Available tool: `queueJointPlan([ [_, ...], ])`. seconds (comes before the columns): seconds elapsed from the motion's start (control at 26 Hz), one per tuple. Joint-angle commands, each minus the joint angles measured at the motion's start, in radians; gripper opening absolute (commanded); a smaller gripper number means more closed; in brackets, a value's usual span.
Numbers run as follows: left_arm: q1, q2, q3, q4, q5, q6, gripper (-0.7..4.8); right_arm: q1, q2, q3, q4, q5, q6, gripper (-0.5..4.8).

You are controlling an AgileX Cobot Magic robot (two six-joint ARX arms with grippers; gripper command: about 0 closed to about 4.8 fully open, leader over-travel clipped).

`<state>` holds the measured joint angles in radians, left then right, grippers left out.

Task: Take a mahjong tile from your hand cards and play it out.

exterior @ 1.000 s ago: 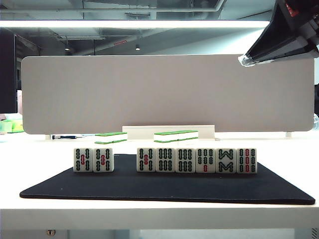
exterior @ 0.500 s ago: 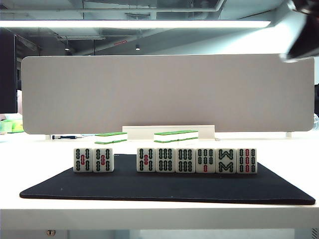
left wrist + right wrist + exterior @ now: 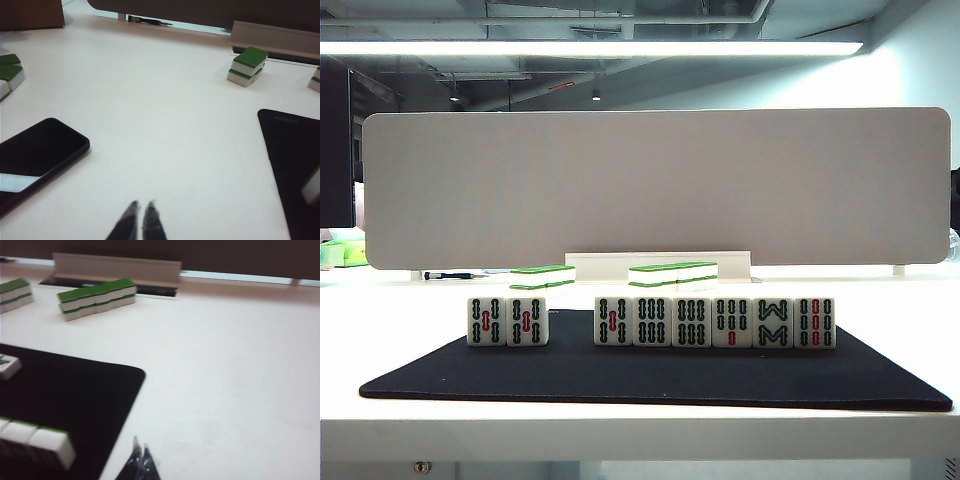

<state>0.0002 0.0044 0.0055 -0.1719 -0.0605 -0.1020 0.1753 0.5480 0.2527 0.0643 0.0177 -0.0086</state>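
Mahjong tile point(image 3: 9, 366) flat on mat point(image 3: 85, 390); pincers closed.

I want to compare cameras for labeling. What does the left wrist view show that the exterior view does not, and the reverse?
Only the left wrist view shows a black phone lying on the white table, and the left gripper with fingers closed, holding nothing. Only the exterior view shows the faces of the hand cards, standing upright in a row with one gap. Both show the black mat and a flat green-and-white tile stack.
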Motion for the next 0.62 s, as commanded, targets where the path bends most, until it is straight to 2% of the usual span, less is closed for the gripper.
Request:
queueJointPlan([
  [0.04, 0.001, 0.001, 0.001, -0.011, 0.005, 0.004, 0.18, -0.032, -0.085, -0.06, 0.023, 0.071, 0.063, -0.01],
  [0.62, 0.001, 0.001, 0.001, -0.011, 0.005, 0.004, 0.18, -0.093, -0.421, -0.243, 0.013, 0.097, 0.095, -0.01],
])
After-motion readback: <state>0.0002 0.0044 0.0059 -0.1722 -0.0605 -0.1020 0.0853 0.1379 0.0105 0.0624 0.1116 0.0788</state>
